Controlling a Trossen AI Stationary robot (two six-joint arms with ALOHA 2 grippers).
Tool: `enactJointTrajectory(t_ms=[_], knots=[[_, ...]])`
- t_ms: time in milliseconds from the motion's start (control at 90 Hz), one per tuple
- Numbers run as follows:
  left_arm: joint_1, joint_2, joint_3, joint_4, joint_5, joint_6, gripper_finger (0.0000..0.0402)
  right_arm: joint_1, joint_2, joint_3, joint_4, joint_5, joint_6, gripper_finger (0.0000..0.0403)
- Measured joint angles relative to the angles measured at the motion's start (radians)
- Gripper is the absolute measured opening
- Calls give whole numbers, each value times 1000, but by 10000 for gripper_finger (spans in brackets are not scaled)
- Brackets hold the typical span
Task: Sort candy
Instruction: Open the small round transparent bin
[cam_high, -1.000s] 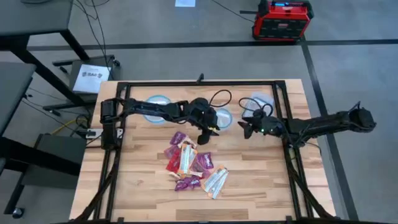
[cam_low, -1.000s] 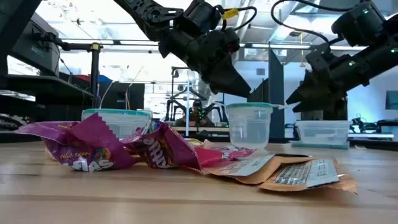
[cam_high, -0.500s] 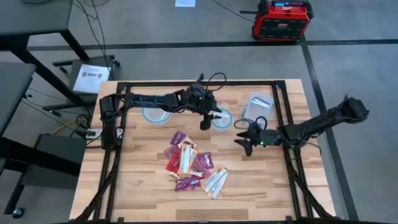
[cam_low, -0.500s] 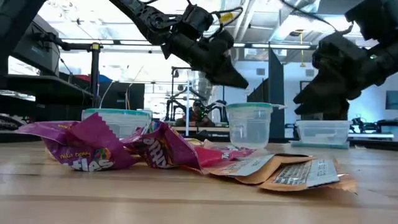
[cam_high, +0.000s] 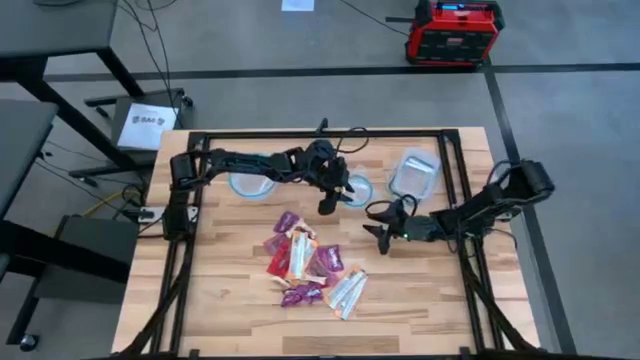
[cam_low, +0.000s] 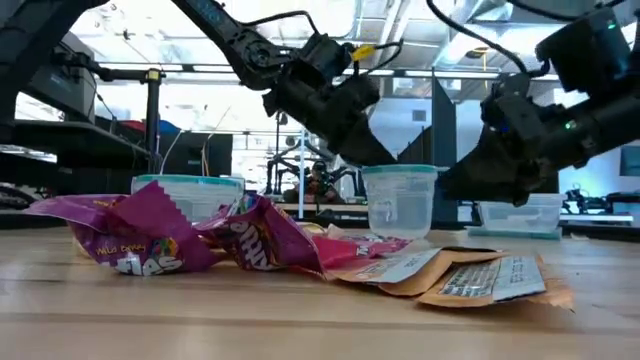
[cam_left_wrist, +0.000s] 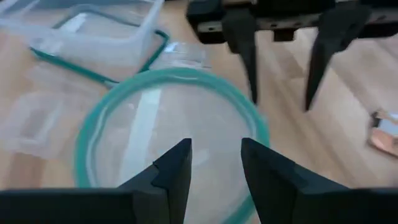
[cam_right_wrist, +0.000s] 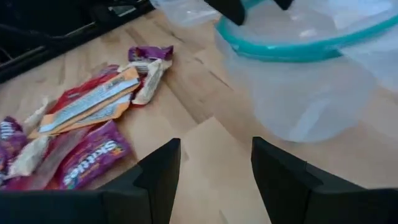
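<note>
Both grippers' fingers (empty, spread) hover beside the candy (cam_high: 305, 263).

The candy (cam_high: 308, 262) heap lies in the table (cam_high: 230, 320) middle, with bare wood open on its left, right and near sides. On the far side stand a round tub (cam_high: 356, 188), a second tub (cam_high: 250, 172) to the left and a square box (cam_high: 415, 171) to the right. The left gripper (cam_high: 327, 205) hangs over the round tub's rim; the right gripper (cam_high: 377, 232), fingers apart, is low between tub and candy.
</note>
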Motion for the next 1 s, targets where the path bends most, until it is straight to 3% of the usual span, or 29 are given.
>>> enactJointTrajectory(t_ms=[344,689,856,1000], knots=[[-55,0,0,16,-83,-171,127,-114,-93,-1,-41,11,-122,180],[-53,-17,43,-6,-79,-152,127,-82,-252,0,-305,-148,-118,180],[-52,-6,69,2,-79,-83,127,-69,-188,1,-249,-167,-142,180],[-51,46,68,-4,-59,-40,127,-99,-71,1,-88,-167,-215,180]])
